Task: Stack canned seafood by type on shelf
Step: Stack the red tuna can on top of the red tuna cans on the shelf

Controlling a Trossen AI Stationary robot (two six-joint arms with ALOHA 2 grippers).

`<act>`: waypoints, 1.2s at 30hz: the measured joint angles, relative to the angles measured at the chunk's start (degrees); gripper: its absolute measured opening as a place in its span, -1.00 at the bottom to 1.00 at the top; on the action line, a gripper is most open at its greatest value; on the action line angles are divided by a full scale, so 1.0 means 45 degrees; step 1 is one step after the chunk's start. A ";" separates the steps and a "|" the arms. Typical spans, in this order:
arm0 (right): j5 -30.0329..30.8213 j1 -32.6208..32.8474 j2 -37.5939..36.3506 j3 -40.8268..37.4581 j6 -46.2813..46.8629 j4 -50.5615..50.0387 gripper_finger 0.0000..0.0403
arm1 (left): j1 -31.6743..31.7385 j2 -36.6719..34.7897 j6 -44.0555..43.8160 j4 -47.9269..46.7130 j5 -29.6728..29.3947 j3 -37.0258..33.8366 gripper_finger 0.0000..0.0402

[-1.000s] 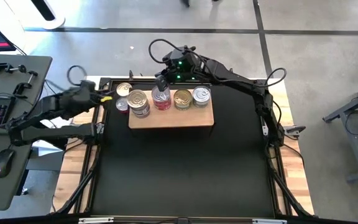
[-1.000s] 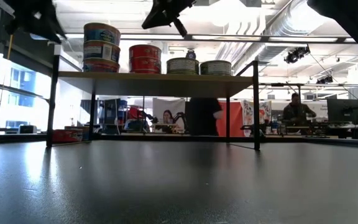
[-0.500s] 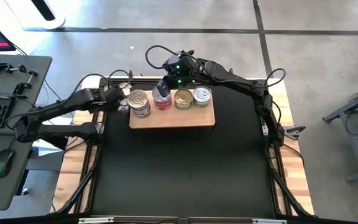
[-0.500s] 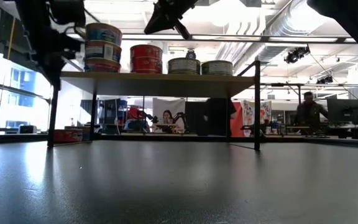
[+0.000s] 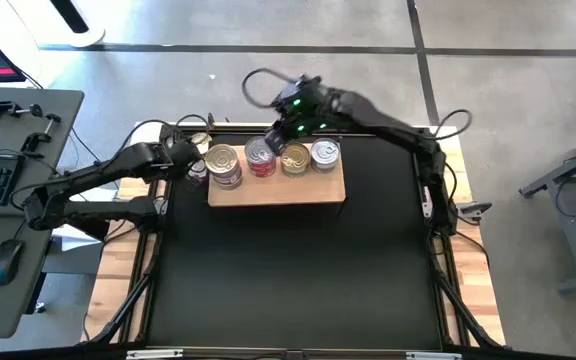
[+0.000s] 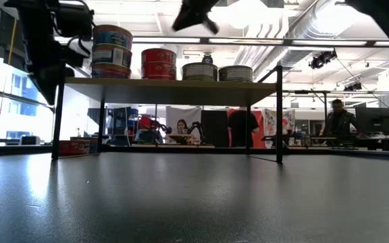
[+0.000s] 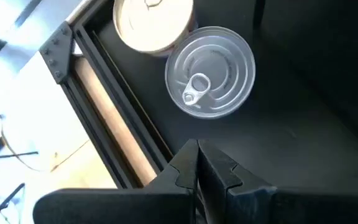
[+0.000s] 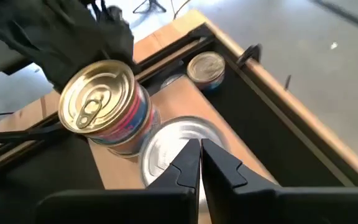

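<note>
Four stacks of canned seafood (image 5: 271, 160) stand sorted on the shelf (image 5: 276, 189), while the left gripper (image 7: 197, 163), closed and empty, hovers over two loose tins (image 7: 210, 71), seemingly awaiting pickup, and the right gripper (image 8: 200, 157), also closed and empty, hangs above the stacks.

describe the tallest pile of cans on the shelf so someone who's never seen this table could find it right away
Start at the wooden shelf at the far end of the black table. Four piles of cans stand along it; take the pile at its left end, nearest the left gripper. It is three cans high with a gold lid, taller than the others.
</note>
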 joint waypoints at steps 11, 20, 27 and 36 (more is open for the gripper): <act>0.0489 -0.0487 -0.1175 0.0015 -0.0547 -0.1220 -0.98 | 0.0424 0.1953 -0.0221 0.0620 -0.0728 0.0069 -1.00; 0.0525 -0.0478 -0.1171 0.0015 -0.0640 -0.1517 -0.98 | 0.1426 0.3719 -0.0221 0.0768 -0.1036 0.0045 -1.00; 0.0525 -0.0468 -0.1171 0.0010 -0.0678 -0.1510 -0.98 | 0.1620 0.4988 0.3041 0.2125 -0.1037 0.0045 -1.00; 0.0525 -0.0449 -0.1167 0.0010 -0.0550 -0.1518 -0.98 | 0.1640 0.5933 0.7141 0.3784 -0.0594 0.0059 -1.00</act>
